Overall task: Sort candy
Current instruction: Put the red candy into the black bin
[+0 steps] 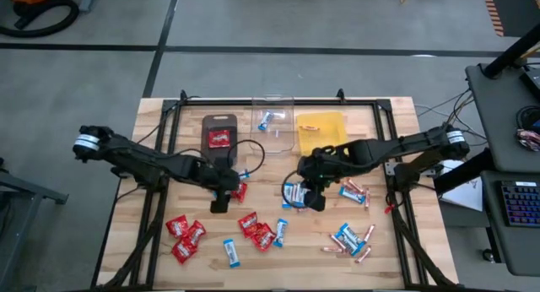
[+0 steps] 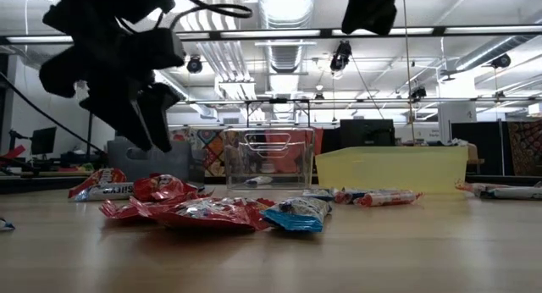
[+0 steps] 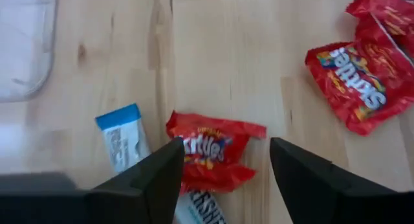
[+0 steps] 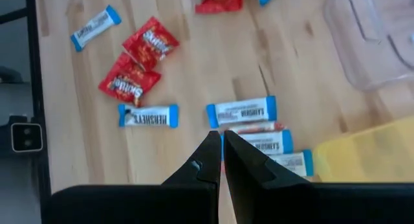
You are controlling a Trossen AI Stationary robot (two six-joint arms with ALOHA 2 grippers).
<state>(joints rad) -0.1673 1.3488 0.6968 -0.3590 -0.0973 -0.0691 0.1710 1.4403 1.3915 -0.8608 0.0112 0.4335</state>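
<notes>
Spread wide, the left gripper (image 3: pixel 223 160) hovered over a red packet (image 3: pixel 211 148) lying near the middle of the bench (image 1: pixel 152 267), one dark finger on either side of it and neither touching it. Its white lettering read "Skittles", as did that on a second red packet (image 3: pixel 358 81) farther off. A blue-and-white bar (image 3: pixel 121 138) lay just beside the first packet, another poking out from under it with part of "HERSHEY'S" showing.

The right gripper (image 4: pixel 220 149) hung with fingers pressed together and empty above a cluster of bars (image 4: pixel 242 111), all printed "HERSHEY'S", towards the bench's right half. More red packets (image 1: pixel 186 235) sat near the front edge, and thin copper-pink sticks (image 1: pixel 354 193) lay scattered towards the right. One red packet (image 1: pixel 218 138) rested in the dark tray (image 1: pixel 219 121) at the back edge, a bar (image 1: pixel 267 119) in the clear tray (image 1: pixel 287 102).

These sweets looked light. The crinkly packet would probably yield and slide, so pinching across its plump middle seemed safest. The bars appeared stiffer, best taken across the narrow width.
</notes>
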